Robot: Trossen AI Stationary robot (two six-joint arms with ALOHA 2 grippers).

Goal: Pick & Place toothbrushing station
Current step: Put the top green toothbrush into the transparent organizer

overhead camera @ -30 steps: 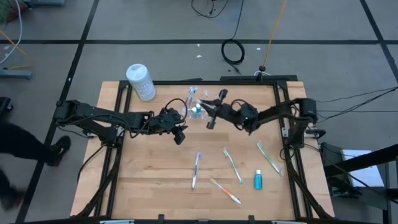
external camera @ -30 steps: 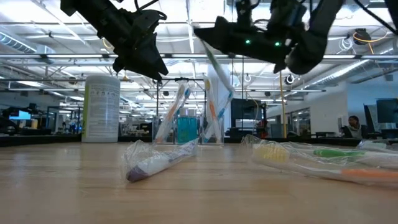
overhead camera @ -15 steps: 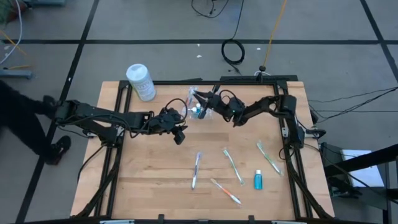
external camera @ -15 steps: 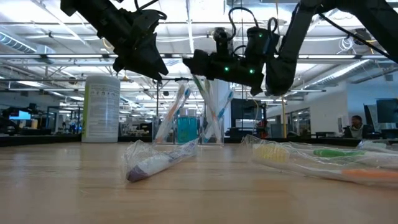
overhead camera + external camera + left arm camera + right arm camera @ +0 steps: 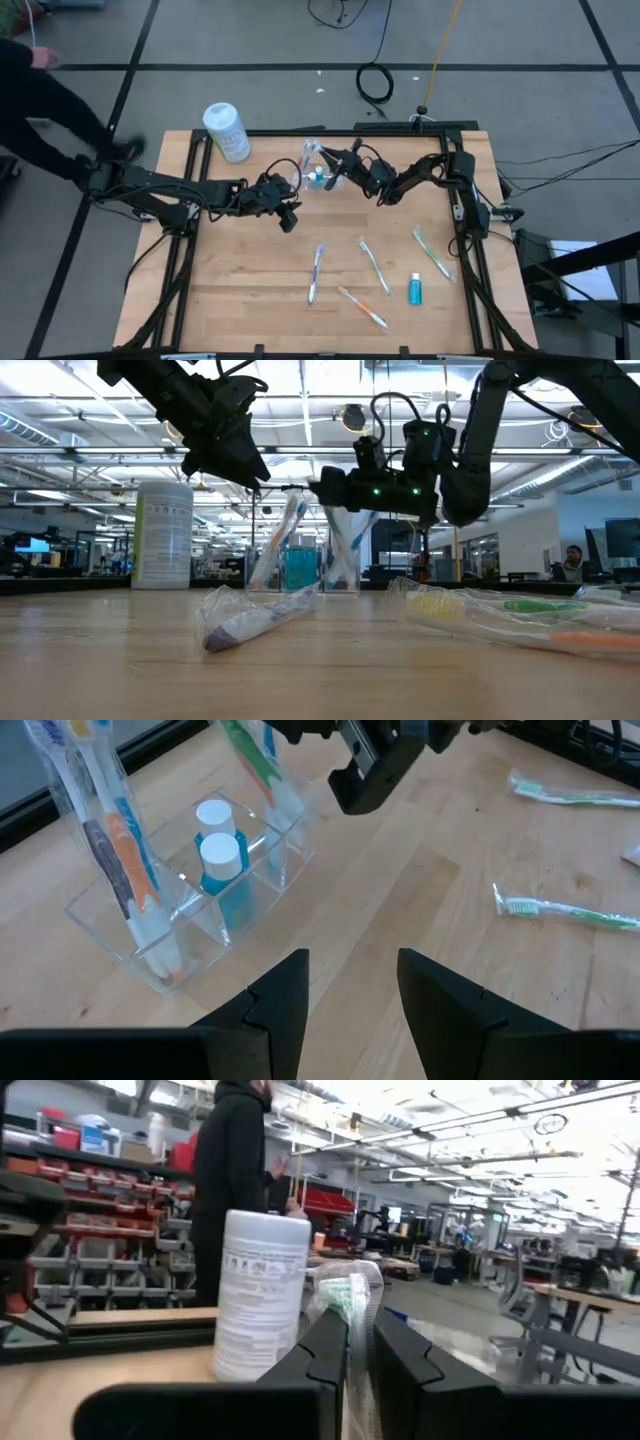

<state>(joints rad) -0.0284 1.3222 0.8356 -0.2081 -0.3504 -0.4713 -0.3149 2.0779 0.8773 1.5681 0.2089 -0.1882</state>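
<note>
- Toothbrushing station (image 5: 190,910): a clear, compartmented holder standing at the far middle of the bench (image 5: 250,290), already carrying several wrapped brushes and two blue tubes with white caps. It sits between the two arms.
- Right gripper (image 5: 358,1342): poised just above the station, its fingers pinched tight on a wrapped toothbrush (image 5: 350,1305). Judged risk: the brush goes in aslant, catches a divider wall and tips or slides the light holder.
- Second risk: the crinkled wrapper clings to the fingers at release, so the brush lifts back out or drags its neighbours with it.
- Left gripper (image 5: 350,990): hovering just beside the station on the bench's left half, fingers partly apart and holding nothing. Should either arm swing inward, the two could clash over the holder.
- White canister (image 5: 227,131): standing at the far left corner, well clear; little hazard.
- Loose wrapped toothbrushes (image 5: 372,266): lying on the near half of the bench with a small blue tube (image 5: 415,289); a low sweep of an arm could scatter them.
</note>
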